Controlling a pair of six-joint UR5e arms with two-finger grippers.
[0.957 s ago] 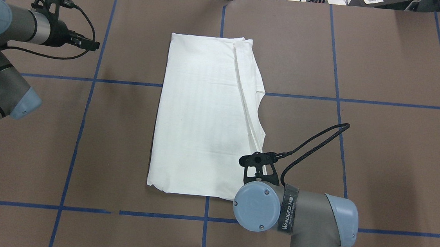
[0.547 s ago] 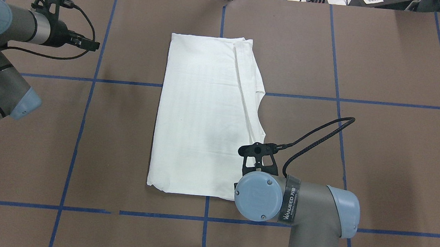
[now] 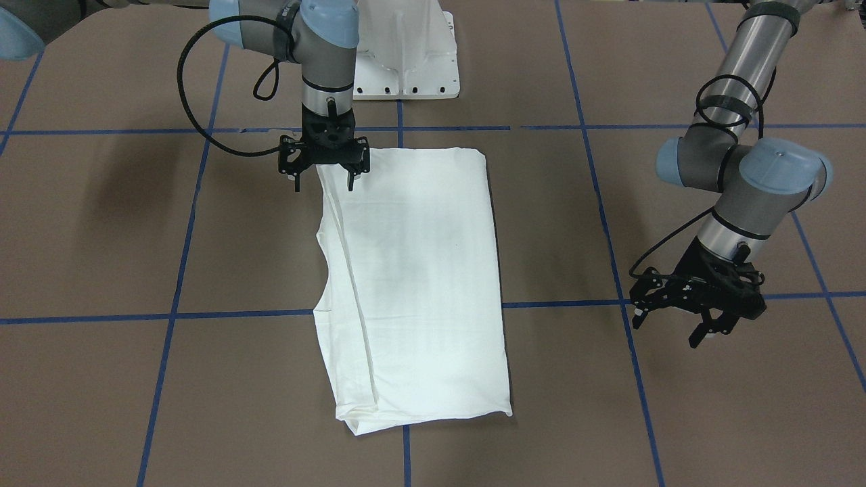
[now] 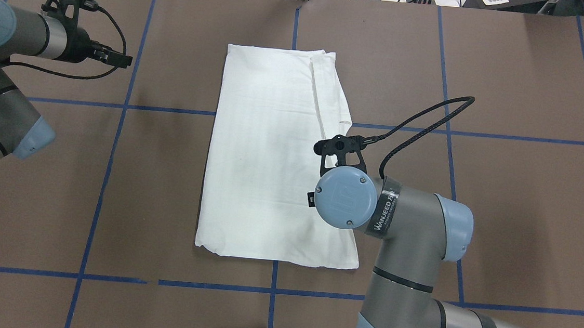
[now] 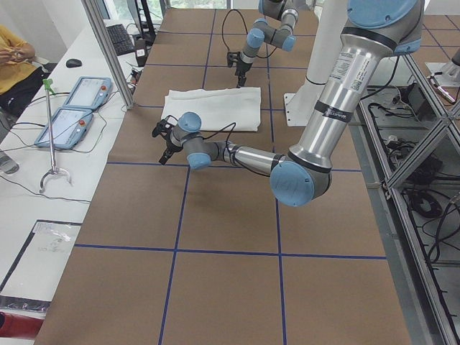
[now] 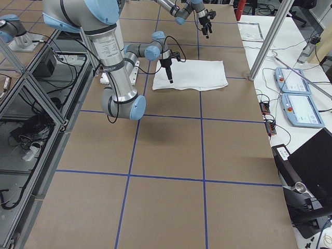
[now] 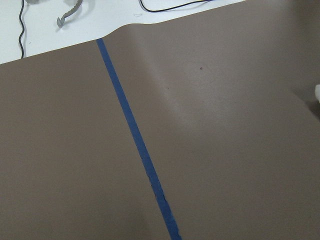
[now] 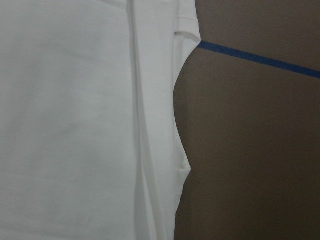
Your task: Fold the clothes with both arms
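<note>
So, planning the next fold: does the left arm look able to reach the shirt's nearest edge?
Probably yes: the left tool hangs open over bare table beside the shirt, nothing lying between them.

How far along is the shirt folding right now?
Done: the white T-shirt is folded lengthwise into a long strip. In hand: the right gripper hangs open over its robot-side corner, gripping nothing; the left gripper is open over bare table, well clear of it. Left: probably the crosswise folds.
</note>
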